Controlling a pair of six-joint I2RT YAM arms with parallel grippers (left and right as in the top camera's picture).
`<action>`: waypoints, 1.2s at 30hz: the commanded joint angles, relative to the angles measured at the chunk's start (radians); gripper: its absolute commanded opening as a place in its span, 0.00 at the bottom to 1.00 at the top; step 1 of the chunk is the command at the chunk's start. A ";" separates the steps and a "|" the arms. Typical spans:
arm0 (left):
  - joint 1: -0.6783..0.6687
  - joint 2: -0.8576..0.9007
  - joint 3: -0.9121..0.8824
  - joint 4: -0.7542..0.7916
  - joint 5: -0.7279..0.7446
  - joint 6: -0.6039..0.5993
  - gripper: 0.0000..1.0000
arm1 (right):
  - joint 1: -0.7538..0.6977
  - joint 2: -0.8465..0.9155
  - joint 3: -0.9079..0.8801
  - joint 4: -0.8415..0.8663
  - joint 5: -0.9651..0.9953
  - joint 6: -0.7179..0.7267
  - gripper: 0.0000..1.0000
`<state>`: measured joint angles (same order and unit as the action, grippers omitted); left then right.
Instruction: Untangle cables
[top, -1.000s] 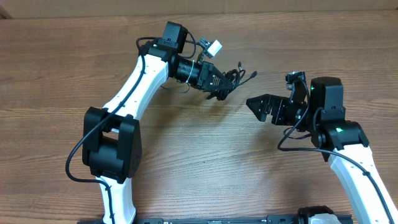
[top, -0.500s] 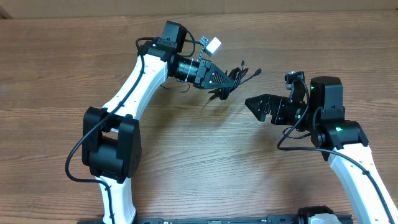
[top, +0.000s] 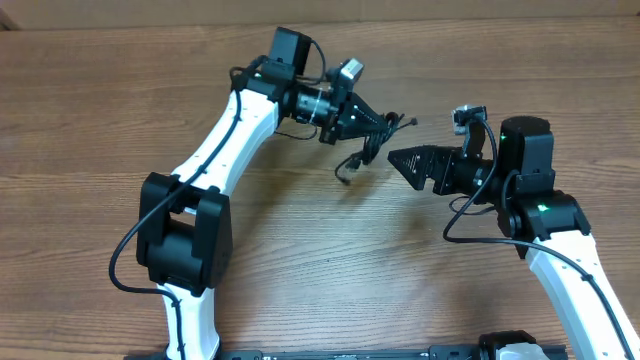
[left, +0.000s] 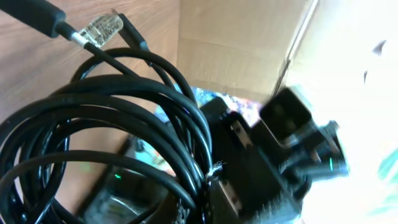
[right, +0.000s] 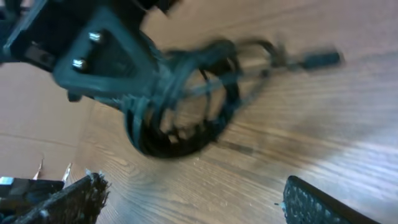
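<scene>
The cables (top: 372, 140) are a coiled bundle of thin black cords, with loose ends hanging toward the table. My left gripper (top: 368, 122) is shut on the bundle and holds it lifted above the wood. In the left wrist view the loops (left: 106, 124) fill the left half of the frame, with a plug end (left: 127, 31) at the top. My right gripper (top: 400, 160) is open and empty, pointing left, just right of the bundle. The right wrist view shows the bundle (right: 186, 106) ahead, hanging from the left gripper (right: 118, 56), with my open right fingers (right: 193, 199) at the bottom corners.
The wooden table (top: 300, 260) lies under both arms. A cardboard wall (top: 450, 10) runs along the far edge. The white arm links carry their own thicker black wires (top: 125, 250).
The left gripper has risen and shifted right with the cable bundle, so loose ends now dangle. The right gripper has moved left, closer to the bundle.
</scene>
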<state>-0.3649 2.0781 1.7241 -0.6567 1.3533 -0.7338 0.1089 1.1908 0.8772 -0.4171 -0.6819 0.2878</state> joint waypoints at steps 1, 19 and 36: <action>-0.036 -0.019 0.022 0.011 -0.051 -0.333 0.04 | 0.036 0.001 0.027 0.037 -0.019 -0.004 0.89; -0.081 -0.019 0.022 0.266 0.003 -0.710 0.04 | 0.100 0.003 0.026 0.048 0.053 -0.003 0.59; -0.084 -0.019 0.022 0.266 0.012 -0.702 0.04 | 0.100 0.013 0.026 0.050 0.150 0.001 0.32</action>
<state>-0.4454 2.0781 1.7241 -0.3950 1.3273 -1.4231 0.2054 1.1923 0.8772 -0.3733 -0.5583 0.2905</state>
